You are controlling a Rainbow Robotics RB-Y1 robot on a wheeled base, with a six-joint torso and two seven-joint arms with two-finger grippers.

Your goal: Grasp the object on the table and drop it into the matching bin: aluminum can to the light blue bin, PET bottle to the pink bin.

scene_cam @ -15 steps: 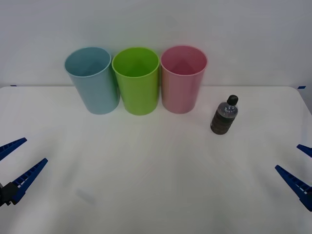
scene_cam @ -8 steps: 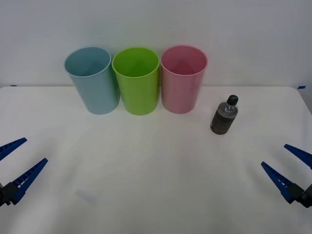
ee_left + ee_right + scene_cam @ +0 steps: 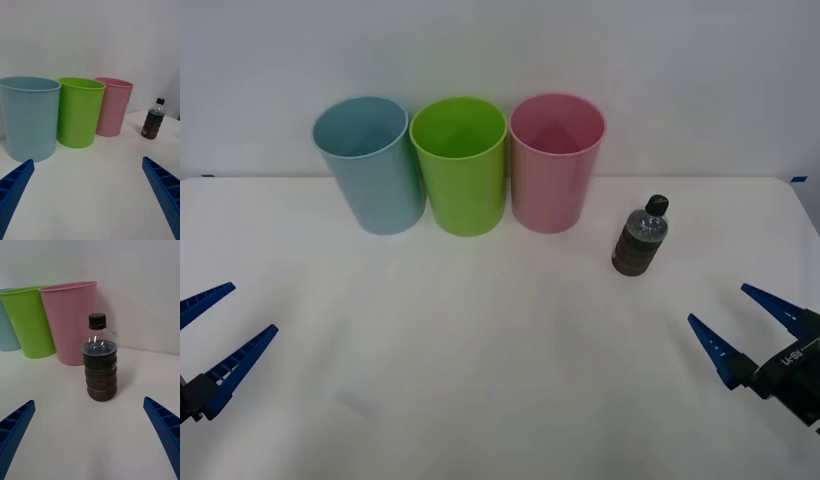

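At the counter's [image 3: 500, 400] right edge, right gripper [image 3: 736, 326] had advanced toward the PET bottle [image 3: 640, 238], fingers apart; bottle stood upright just beside the pink bin [image 3: 557, 162]. Approach begun. Left gripper [image 3: 215, 326] waited, fingers apart.

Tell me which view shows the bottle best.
The right wrist view: the bottle stands close and centred, cap and dark body plain. In the front view and left wrist view it stands small and far off.
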